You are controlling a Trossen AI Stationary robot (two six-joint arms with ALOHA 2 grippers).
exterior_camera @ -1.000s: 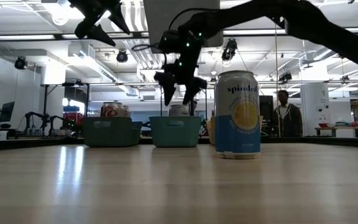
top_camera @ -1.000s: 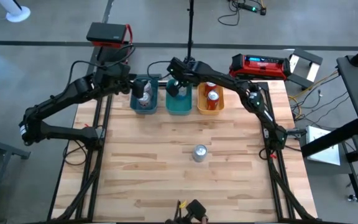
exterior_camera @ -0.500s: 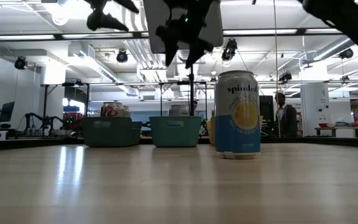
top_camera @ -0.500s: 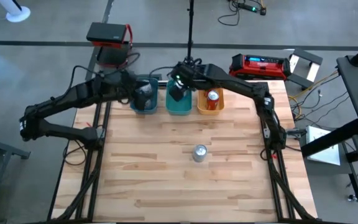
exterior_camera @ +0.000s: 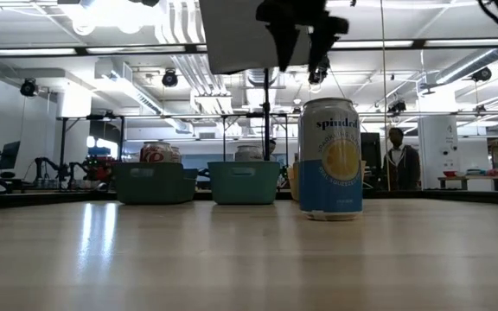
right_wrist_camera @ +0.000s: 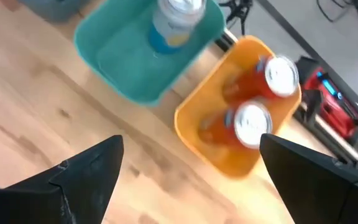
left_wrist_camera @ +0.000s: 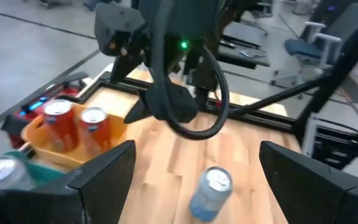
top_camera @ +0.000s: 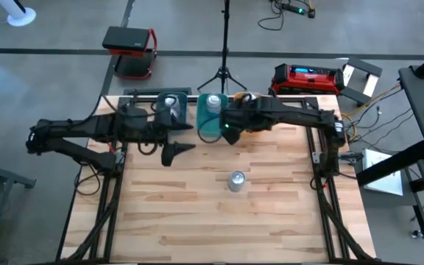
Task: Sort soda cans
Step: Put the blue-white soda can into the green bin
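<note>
One silver-grey soda can (top_camera: 235,180) stands upright on the wood table, seen large in the low view as the can (exterior_camera: 329,160). My left gripper (top_camera: 174,151) hovers open to its far left; in the left wrist view the can (left_wrist_camera: 210,193) shows between the spread fingers of my left gripper (left_wrist_camera: 196,149). My right gripper (top_camera: 230,132) hangs open just near of the middle teal bin (top_camera: 210,121), high above the table as my right gripper (exterior_camera: 296,26). Two red cans (right_wrist_camera: 260,99) stand in the orange bin (right_wrist_camera: 194,134). A silver can (right_wrist_camera: 174,18) stands in the middle teal bin.
A blue-grey bin (top_camera: 169,110) at the far left of the row holds two cans. All three bins sit along the table's far edge. Bare wood (top_camera: 197,213) spreads around the lone can toward the near edge. A person (exterior_camera: 396,168) stands in the room beyond.
Both grippers have drawn back from above the bins toward the table's near edge and risen. The left one left the far-left blue-grey bin, the right one the middle teal bin, and it now hangs left of the lone can in the low view. The cans stayed put.
</note>
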